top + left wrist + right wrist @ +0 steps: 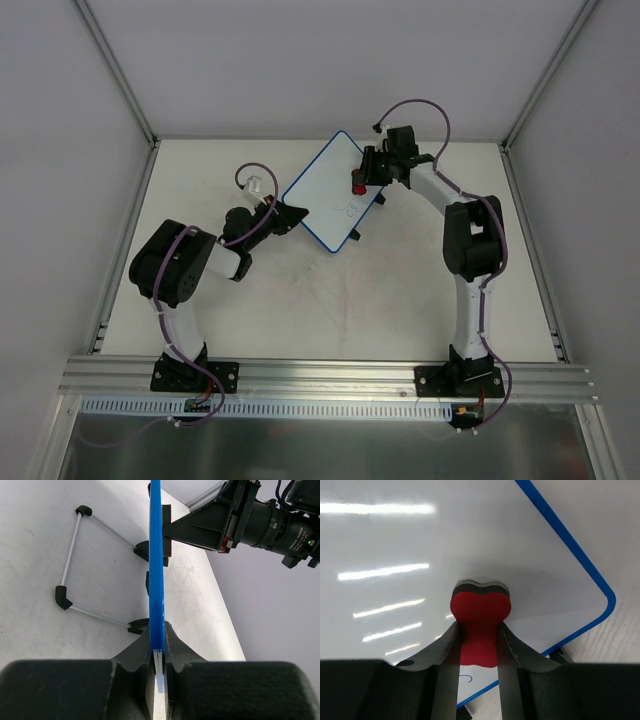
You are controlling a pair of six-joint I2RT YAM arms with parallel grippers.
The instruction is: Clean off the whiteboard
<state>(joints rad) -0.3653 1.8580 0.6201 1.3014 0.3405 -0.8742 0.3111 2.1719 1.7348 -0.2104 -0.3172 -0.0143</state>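
My right claw [478,626] is pinching a small red eraser [480,615] by its waist, and the eraser's head is pressing flat against the whiteboard [420,540]. My left claw [158,665] is pressed together on the board's blue rim, gripping it at the left corner and bracing it from that side.

The whiteboard is sitting toward the far edge of the bench [400,290], about midway across, turned diagonally to the bench edges and propped on a thin wire stand [70,575] behind it. From above it is looking foreshortened, so I am not certain which way its long axis is running.

The eraser is resting near the board's right-hand corner. Faint scribbles [345,208] are lying just beside it, on the side nearer to me and slightly leftward, toward my left claw. I am judging that the next stroke is calling for a drag back toward my own base, across those marks, while the left claw is bracing the opposite corner.
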